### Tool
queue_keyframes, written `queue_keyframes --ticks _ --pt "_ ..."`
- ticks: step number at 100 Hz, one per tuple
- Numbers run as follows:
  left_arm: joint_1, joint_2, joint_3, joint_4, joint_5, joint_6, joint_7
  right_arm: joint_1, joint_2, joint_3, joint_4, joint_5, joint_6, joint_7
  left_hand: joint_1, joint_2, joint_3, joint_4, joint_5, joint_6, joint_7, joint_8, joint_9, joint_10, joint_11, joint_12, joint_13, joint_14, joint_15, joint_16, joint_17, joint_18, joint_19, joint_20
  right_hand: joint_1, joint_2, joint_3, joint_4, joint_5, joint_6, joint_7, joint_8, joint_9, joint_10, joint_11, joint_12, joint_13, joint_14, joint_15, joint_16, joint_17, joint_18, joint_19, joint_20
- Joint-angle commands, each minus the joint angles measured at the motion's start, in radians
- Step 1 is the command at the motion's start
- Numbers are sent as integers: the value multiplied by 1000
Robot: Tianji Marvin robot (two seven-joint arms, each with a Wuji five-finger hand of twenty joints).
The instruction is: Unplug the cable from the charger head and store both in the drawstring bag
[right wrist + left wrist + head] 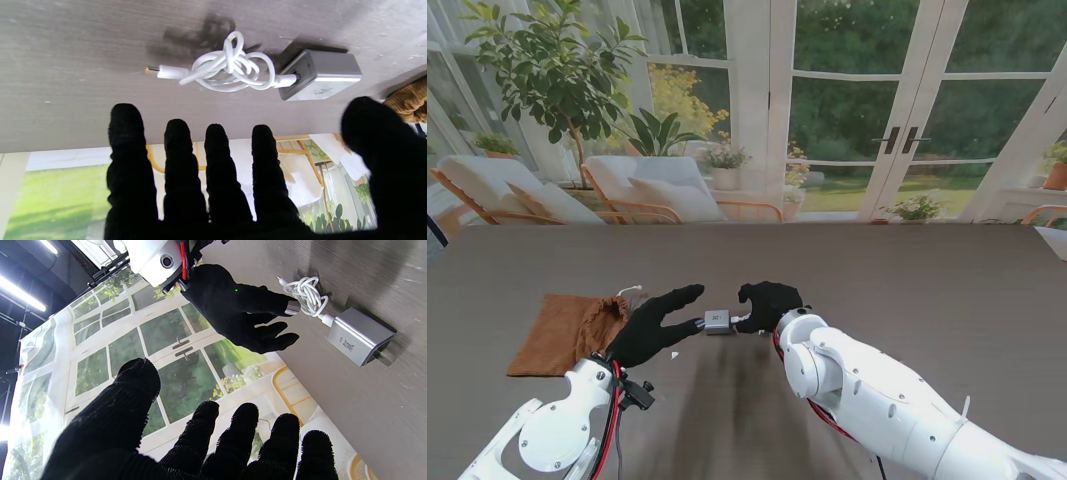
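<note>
A small grey charger head (717,320) (358,336) (318,80) lies on the dark table between my two hands. A coiled white cable (305,295) (230,68) is plugged into it; my right hand hides the coil in the stand view. My left hand (652,324) (186,440) hovers just left of the charger, fingers spread, holding nothing. My right hand (769,303) (213,180) (240,310) hovers over the cable, fingers apart, touching nothing. The brown drawstring bag (567,330) (408,103) lies flat at the left, behind my left hand.
A white drawstring (632,291) sticks out of the bag's mouth. The wide dark table (927,290) stretches to the right and away from me. Beyond its far edge are lounge chairs, plants and glass doors.
</note>
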Motion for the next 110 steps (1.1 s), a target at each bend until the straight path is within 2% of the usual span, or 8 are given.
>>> queue_keyframes --ticks 1,21,57,92,110 --pt "0 -1 1 -4 -6 6 -21 10 -17 -5 19 1 7 8 0 32 -21 18 0 -2 -8 -5 -1 3 -6 -5 -13 0 -23 -8 -16 -33 -25 3 -20 -25 -14 27 -38 16 17 13 -33 -2 22 8 -9 -14 15 -1 -331 -20 -4 33" --pt "-8 1 7 1 -17 16 -38 48 -41 -55 84 11 21 -5 1 35 -25 18 1 -3 -8 -5 0 4 -6 -5 -12 -2 -22 -8 -17 -34 -25 3 -6 -55 -7 20 -27 21 62 30 -20 -8 55 18 12 -14 41 8 -319 -23 18 28" --pt "-9 4 10 -4 -27 38 -55 87 -101 -127 200 38 42 -55 4 41 -33 20 -1 -3 -9 -5 -1 6 -6 -5 -14 0 -23 -8 -18 -34 -25 5 8 -109 31 4 -25 23 166 74 7 -17 114 46 54 -15 95 30 -305 -31 97 -4" --pt "-11 6 11 -8 -39 54 -74 97 -151 -164 314 50 30 -127 7 52 -45 21 -2 -4 -10 -5 -3 7 -7 -5 -15 2 -23 -8 -19 -35 -25 6 65 -187 181 -3 36 -29 345 180 117 -40 262 143 172 -37 270 114 -262 -55 305 -73" --pt "-14 8 11 -6 -43 57 -83 102 -174 -182 371 54 7 -161 9 57 -52 21 -1 -4 -10 -6 -4 7 -7 -5 -15 2 -23 -8 -18 -36 -24 7 116 -213 264 -12 139 -45 409 202 235 -45 330 185 273 -44 382 157 -184 -76 446 -99"
